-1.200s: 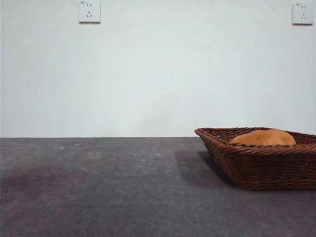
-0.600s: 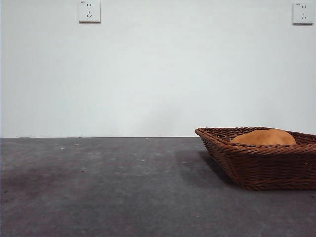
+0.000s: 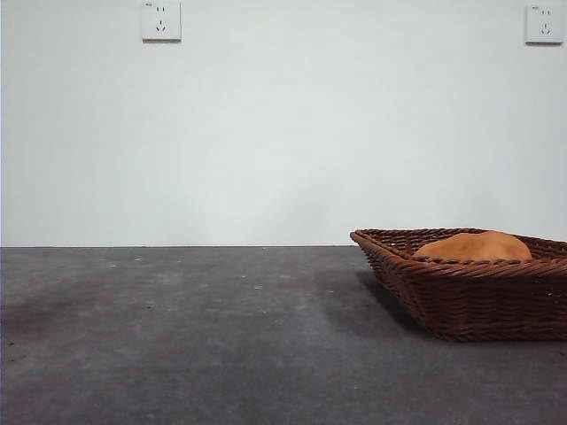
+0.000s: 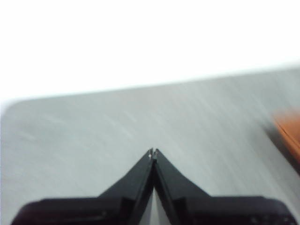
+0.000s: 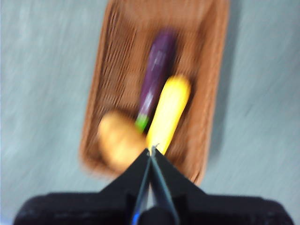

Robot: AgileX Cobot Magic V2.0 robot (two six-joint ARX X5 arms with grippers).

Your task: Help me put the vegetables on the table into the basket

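Note:
The brown wicker basket (image 3: pixel 469 301) stands on the dark grey table (image 3: pixel 195 336) at the right of the front view, with the orange-brown potato (image 3: pixel 474 246) showing above its rim. From above, the right wrist view shows the basket (image 5: pixel 117 61) holding the purple eggplant (image 5: pixel 157 70), the yellow corn cob (image 5: pixel 171 110) and the potato (image 5: pixel 119 143) side by side. My right gripper (image 5: pixel 152 149) hangs shut and empty above the basket's near end. My left gripper (image 4: pixel 153 151) is shut and empty over bare table, with a blurred orange basket edge (image 4: pixel 288 133) off to one side.
A white wall rises behind the table, with two sockets (image 3: pixel 160 19) high up. Neither arm appears in the front view.

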